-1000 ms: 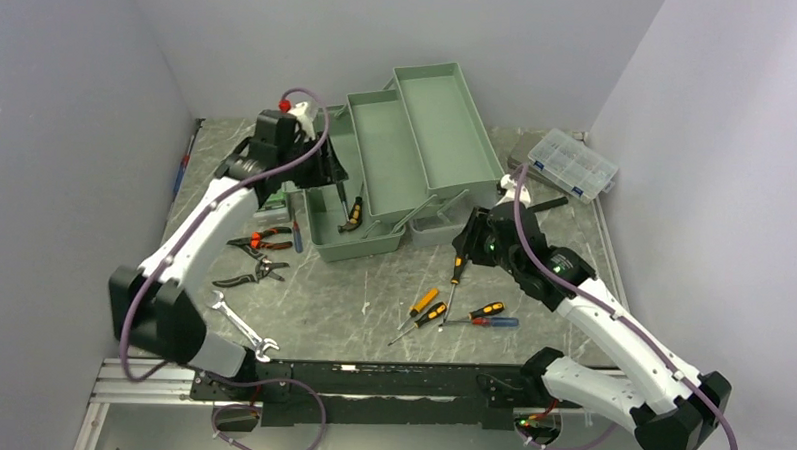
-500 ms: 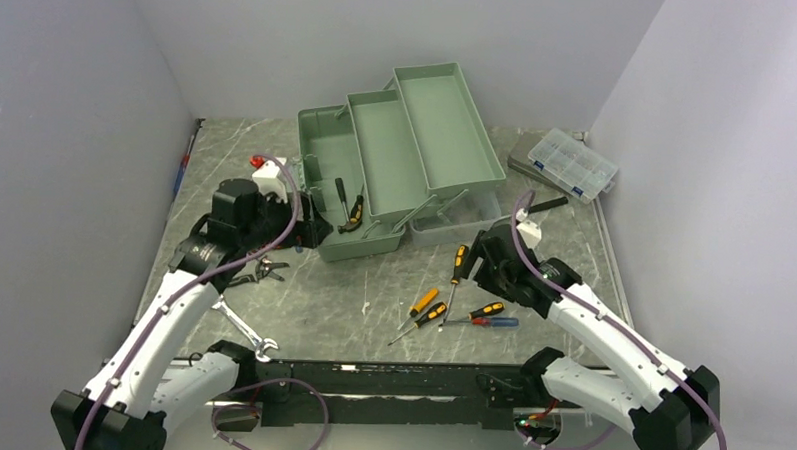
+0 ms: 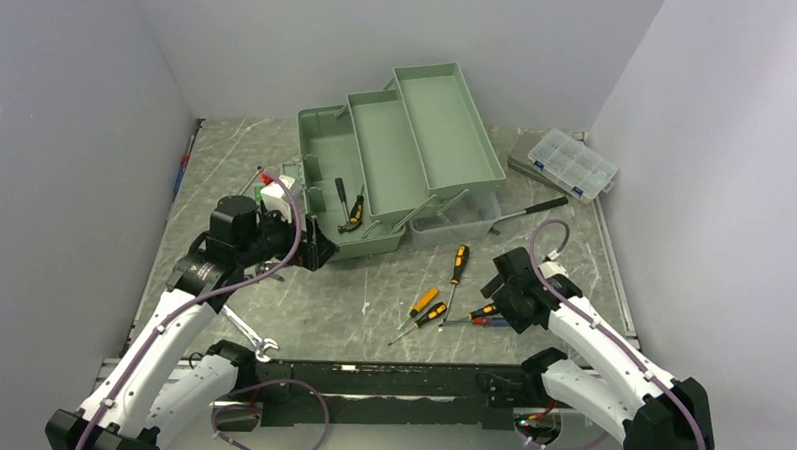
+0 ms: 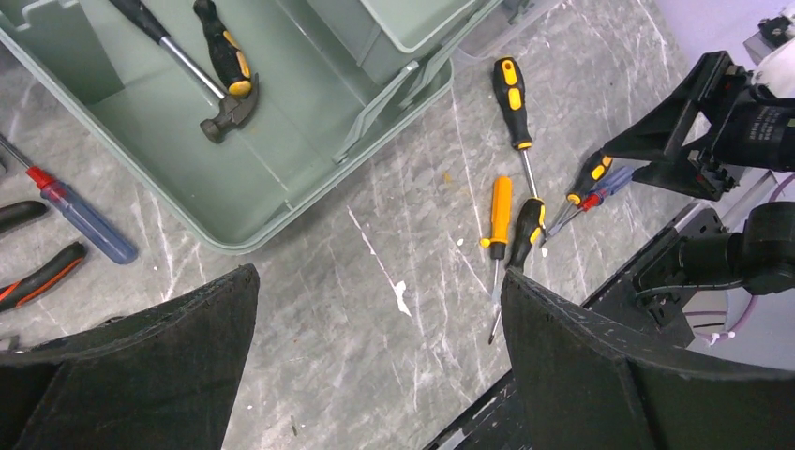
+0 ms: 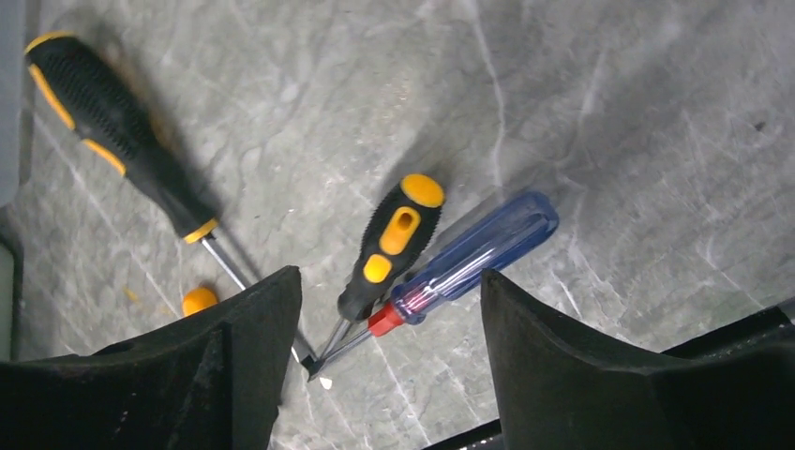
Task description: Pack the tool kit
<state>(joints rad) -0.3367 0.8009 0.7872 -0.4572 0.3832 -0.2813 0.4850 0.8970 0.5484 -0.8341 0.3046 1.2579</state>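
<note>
The left jaws stand wide and empty above bare tabletop [image 4: 309,319]. Just beyond them lies a corner of the sage-green toolbox [image 4: 272,178], its trays cut off by the frame; inside it, a hammer [image 4: 227,114] overlaps another tool. The right jaws are fairly wide and hold nothing. Between them lie a black-and-yellow screwdriver [image 5: 392,236] and a blue-handled screwdriver [image 5: 480,246], with an orange handle [image 5: 199,300] mostly hidden behind one jaw.
</note>
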